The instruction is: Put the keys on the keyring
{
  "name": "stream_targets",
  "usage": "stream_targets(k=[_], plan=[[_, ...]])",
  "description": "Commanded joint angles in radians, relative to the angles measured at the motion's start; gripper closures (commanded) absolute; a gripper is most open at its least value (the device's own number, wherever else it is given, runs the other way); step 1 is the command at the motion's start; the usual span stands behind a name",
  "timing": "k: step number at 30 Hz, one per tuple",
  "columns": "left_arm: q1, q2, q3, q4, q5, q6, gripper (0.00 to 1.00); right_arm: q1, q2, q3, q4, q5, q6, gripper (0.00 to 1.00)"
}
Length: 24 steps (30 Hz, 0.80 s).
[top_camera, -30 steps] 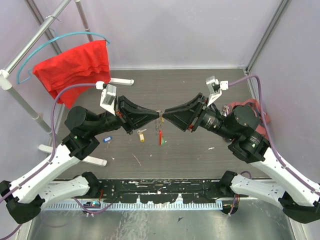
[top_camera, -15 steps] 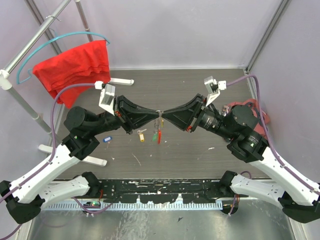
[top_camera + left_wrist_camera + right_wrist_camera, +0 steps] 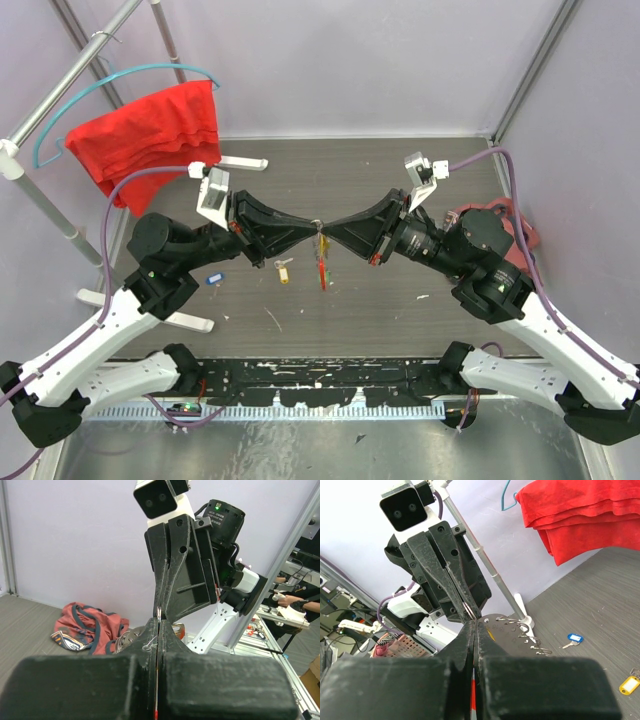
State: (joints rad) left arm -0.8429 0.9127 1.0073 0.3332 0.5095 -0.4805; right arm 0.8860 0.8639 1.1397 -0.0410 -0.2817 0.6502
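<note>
The left jaws and right jaws were closed, meeting tip to tip and pinching the keyring between them, its red bar hanging below. Threading seemingly pending; next likely needed the loop spread for a key.

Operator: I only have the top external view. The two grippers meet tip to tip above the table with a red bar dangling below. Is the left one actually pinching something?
Observer: Yes. In the right wrist view, the silver wire loop of the keyring sticks out from the shut tips of the left gripper.
Operator: And the right one, shut or just touching?
Observer: In the left wrist view, the right gripper is shut. Its fingers press together with a thin sliver of metal in the seam, apparently the same loop.
</note>
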Motion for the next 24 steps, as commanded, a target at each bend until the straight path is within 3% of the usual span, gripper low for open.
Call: stream_targets(k=[1,5,8,12,24], plan=[[0.003,-0.014,-0.008,0.063,-0.013,-0.003,1.00,-0.005,-0.014,0.016,0.023,0.018,-0.008,0.99],[0.003,-0.017,-0.010,0.070,-0.021,-0.002,1.00,-0.005,-0.017,0.020,0.005,0.026,-0.010,0.97],[0.002,-0.016,-0.009,0.076,-0.023,-0.002,1.00,-0.005,-0.009,0.024,-0.007,0.023,-0.011,0.88],[0.003,-0.011,-0.006,0.078,-0.021,-0.003,1.00,-0.004,-0.007,0.024,-0.003,0.020,-0.008,0.85],[0.003,-0.015,-0.006,0.075,-0.025,0.000,1.00,-0.005,-0.006,0.018,0.006,0.014,-0.003,0.98]])
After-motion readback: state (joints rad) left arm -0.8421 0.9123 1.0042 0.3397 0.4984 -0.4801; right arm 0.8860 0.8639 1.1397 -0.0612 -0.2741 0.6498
